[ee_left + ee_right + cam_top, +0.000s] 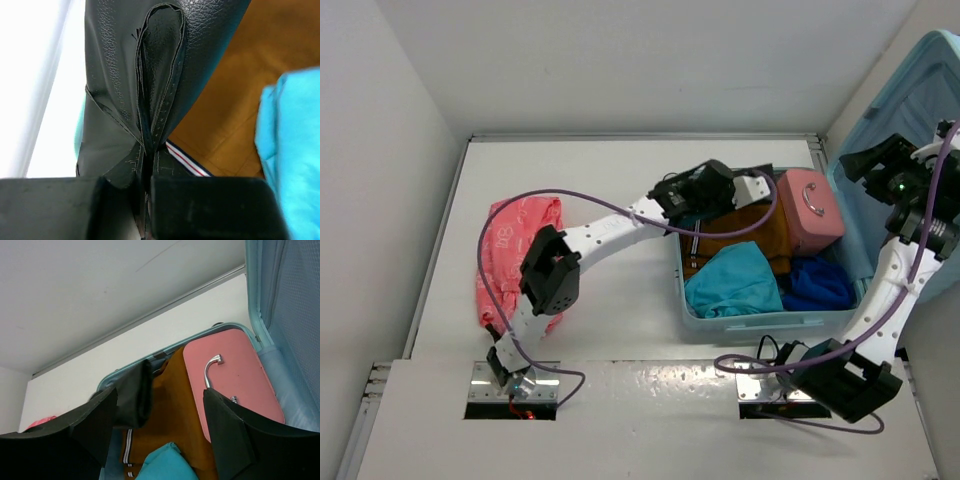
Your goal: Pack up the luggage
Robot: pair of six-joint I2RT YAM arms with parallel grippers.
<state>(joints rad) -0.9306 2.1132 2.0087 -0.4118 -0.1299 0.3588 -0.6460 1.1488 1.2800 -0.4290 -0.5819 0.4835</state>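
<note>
The pale aqua luggage lies open at the right of the table, its lid standing up. Inside are an orange garment, a cyan cloth, a dark blue cloth and a small pink case. My left gripper reaches over the luggage's back left corner. In the left wrist view this gripper is shut on a fold of a black leather item that hangs over the orange garment. My right gripper is raised beside the lid, open and empty.
A pink-red patterned cloth lies on the table at the left, partly under the left arm. White walls close in the table at the back and left. The right wrist view shows the pink case with its metal handle and the luggage lid.
</note>
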